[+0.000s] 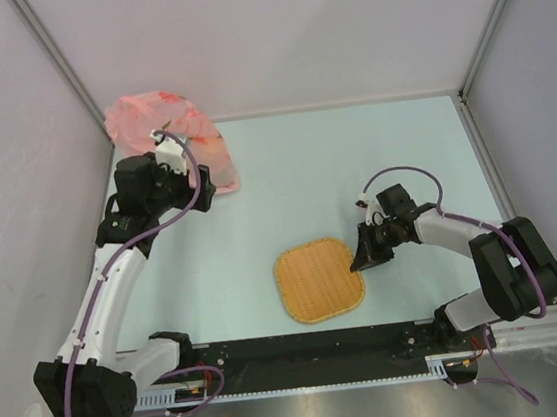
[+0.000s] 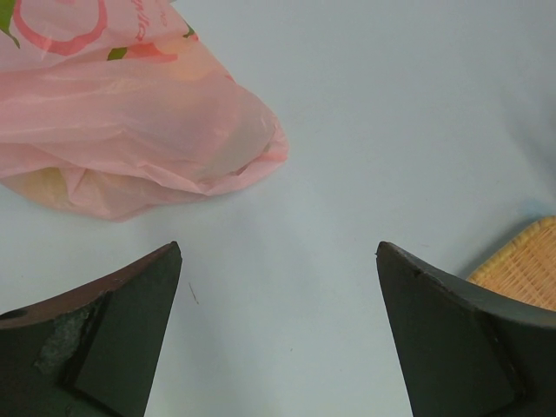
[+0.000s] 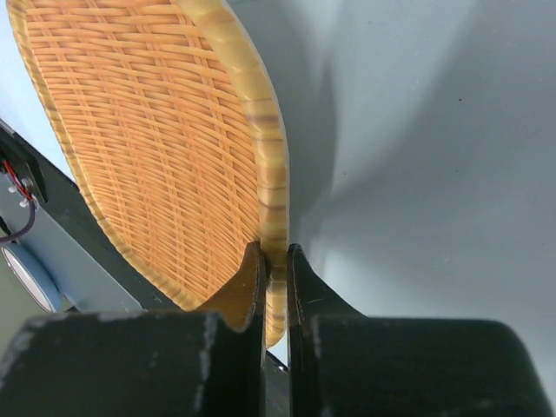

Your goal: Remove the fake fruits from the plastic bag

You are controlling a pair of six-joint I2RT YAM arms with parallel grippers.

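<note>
The pink plastic bag (image 1: 164,131) lies crumpled at the far left corner of the table. In the left wrist view the plastic bag (image 2: 130,130) fills the upper left, with pale yellowish shapes dimly showing through its lower left edge. No fake fruit shows in the open. My left gripper (image 1: 206,189) is open and empty, above the bag's front part and apart from it (image 2: 278,252). My right gripper (image 1: 362,254) is shut at the right rim of the woven tray (image 3: 271,187).
The woven orange-tan square tray (image 1: 316,280) sits near the table's front middle, close to the black rail (image 1: 305,351). Walls enclose the table on the left, back and right.
</note>
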